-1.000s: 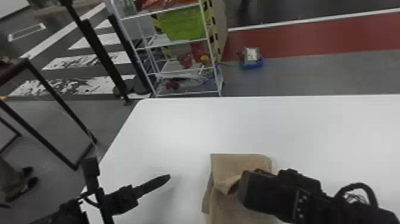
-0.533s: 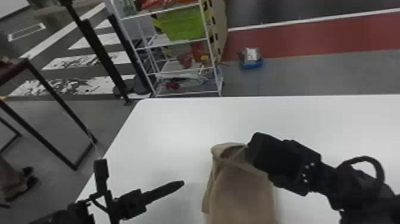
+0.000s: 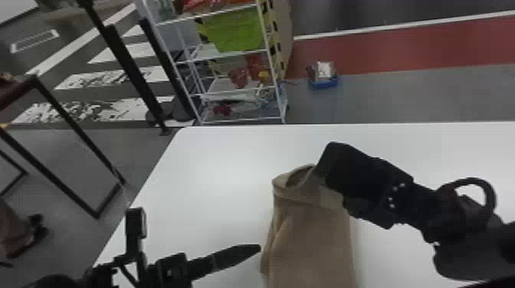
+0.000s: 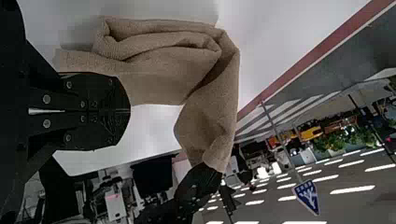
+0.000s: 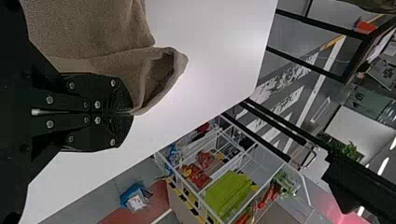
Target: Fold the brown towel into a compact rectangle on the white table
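The brown towel (image 3: 312, 237) rises from the white table (image 3: 214, 161), its far end lifted and folded over into a loop. At that raised end my right gripper (image 3: 322, 172) holds its edge; in the right wrist view the right gripper (image 5: 130, 112) is shut on the towel (image 5: 93, 28). Left of the towel, in the head view, my left gripper (image 3: 258, 248) is low over the table and apart from the cloth. In the left wrist view the left gripper (image 4: 130, 111) is shut with nothing between its fingers, and the towel (image 4: 205, 112) arches beyond it.
A white wire shelf (image 3: 233, 92) with bags stands behind the table's far edge. Black-framed furniture (image 3: 65, 153) is at the left. On the floor beyond the table sits a small blue container (image 3: 323, 82).
The right gripper has moved away from the robot and up, lifting the towel's end into a raised loop. The left gripper has shifted right, closer to the towel.
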You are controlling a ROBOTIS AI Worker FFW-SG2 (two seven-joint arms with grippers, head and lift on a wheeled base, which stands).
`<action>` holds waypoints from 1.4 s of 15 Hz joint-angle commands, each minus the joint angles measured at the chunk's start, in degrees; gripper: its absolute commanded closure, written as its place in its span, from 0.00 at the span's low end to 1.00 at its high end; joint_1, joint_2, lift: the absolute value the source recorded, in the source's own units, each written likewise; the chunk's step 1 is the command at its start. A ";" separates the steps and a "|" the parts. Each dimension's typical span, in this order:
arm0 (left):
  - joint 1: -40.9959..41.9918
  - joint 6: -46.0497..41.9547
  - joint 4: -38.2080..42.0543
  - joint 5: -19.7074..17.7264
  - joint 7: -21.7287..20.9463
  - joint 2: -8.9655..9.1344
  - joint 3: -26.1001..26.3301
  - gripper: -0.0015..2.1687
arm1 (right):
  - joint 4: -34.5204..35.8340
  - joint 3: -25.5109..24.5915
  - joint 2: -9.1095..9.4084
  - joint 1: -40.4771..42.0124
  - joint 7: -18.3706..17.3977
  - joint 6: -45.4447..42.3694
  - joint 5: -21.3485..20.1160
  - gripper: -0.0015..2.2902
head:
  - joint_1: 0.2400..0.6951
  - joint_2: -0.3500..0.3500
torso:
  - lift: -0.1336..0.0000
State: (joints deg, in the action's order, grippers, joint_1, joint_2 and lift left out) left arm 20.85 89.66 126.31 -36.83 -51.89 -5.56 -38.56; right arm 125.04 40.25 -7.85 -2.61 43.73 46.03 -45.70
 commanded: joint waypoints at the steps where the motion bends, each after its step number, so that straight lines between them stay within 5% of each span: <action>1: -1.78 0.37 -0.89 2.46 1.00 0.11 4.28 0.88 | 0.03 -0.17 -0.06 0.32 0.39 0.52 0.00 0.73 | 1.00 1.00 | 0.07; 4: -4.51 -1.80 -4.93 8.88 1.53 0.55 9.03 0.88 | 1.53 -0.26 -0.50 1.64 1.35 0.87 -0.09 0.73 | 1.00 1.00 | 0.07; 13: -6.53 -7.25 -11.09 12.40 2.32 0.73 9.99 0.88 | 7.33 0.97 -1.03 2.87 5.92 4.38 -0.97 0.73 | 1.00 1.00 | 0.07; 21: -6.53 -11.47 -12.49 15.91 4.60 1.17 12.28 0.88 | 14.62 2.64 -5.78 5.95 12.16 6.84 -1.50 0.73 | 1.00 1.00 | 0.07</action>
State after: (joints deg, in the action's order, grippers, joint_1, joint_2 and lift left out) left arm 14.32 79.05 114.28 -21.20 -47.31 -4.40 -26.62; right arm 139.84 42.00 -13.14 3.20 55.77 52.53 -46.90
